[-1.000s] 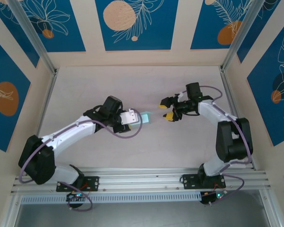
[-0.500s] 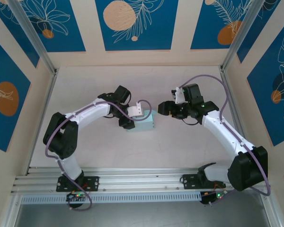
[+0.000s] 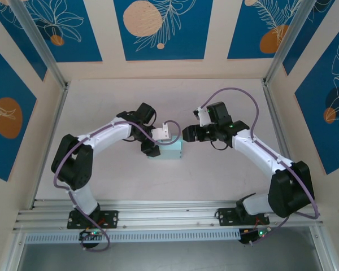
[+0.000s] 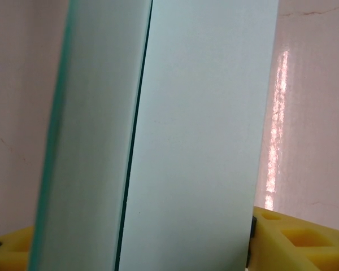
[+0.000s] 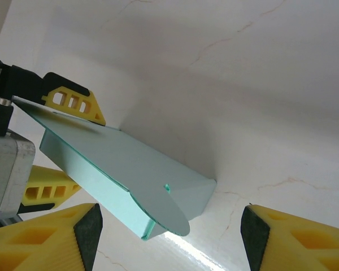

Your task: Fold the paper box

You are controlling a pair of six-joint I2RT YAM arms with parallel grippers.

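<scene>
The paper box (image 3: 171,151) is a pale light-blue folded tube held up at mid-table. My left gripper (image 3: 157,148) is shut on its left part. In the left wrist view the paper box (image 4: 198,141) spans the gap between the yellow fingers (image 4: 296,243). From the right wrist, the paper box (image 5: 118,164) shows an open end with a rounded flap (image 5: 169,217) sticking out, and its far end is held in the left gripper. The left gripper's fingers (image 5: 73,101) sit above and below it. My right gripper (image 3: 188,134) (image 5: 169,237) is open, just off the box's right end.
The pale marbled table (image 3: 214,169) is bounded by cream walls with blue floral panels (image 3: 158,28) and by metal posts (image 3: 282,45) at the back corners. An aluminium rail (image 3: 169,217) runs along the near edge by the arm bases.
The left arm has swung round and turned the box, which now lies lower and broader. My right gripper has turned, close to the box's right end.
</scene>
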